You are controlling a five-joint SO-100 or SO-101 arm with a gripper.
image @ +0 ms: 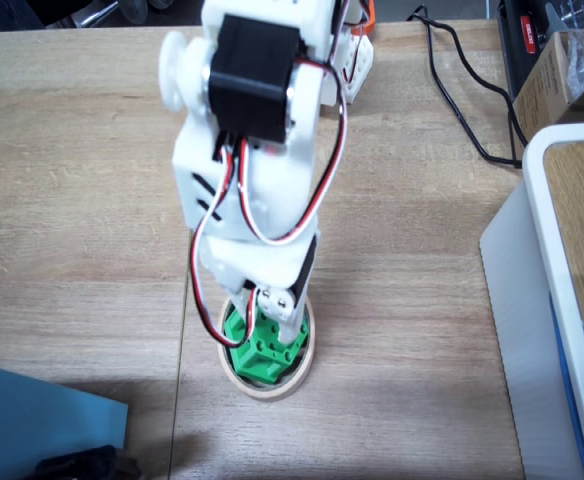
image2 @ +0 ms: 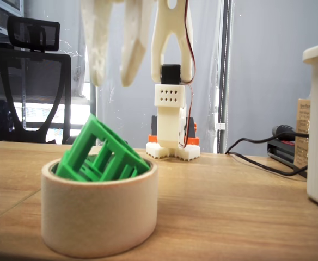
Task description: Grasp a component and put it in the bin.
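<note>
Fixed views: spread fingers (image2: 111, 81) above tilted component (image2: 102, 152) in bin (image2: 99, 209), arm (image: 247, 150) perhaps masking contact.

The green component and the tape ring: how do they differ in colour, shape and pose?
The component is bright green; the tape ring is beige. The component is an open angular frame; the ring is a smooth round band. The component leans tilted, one corner above the rim; the ring sits flat on the table. The gripper holds neither.

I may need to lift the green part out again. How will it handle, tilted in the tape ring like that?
The green component looks stiff and light, an open lattice. Leaning on the tape ring rim, it may snag when lifted.
</note>
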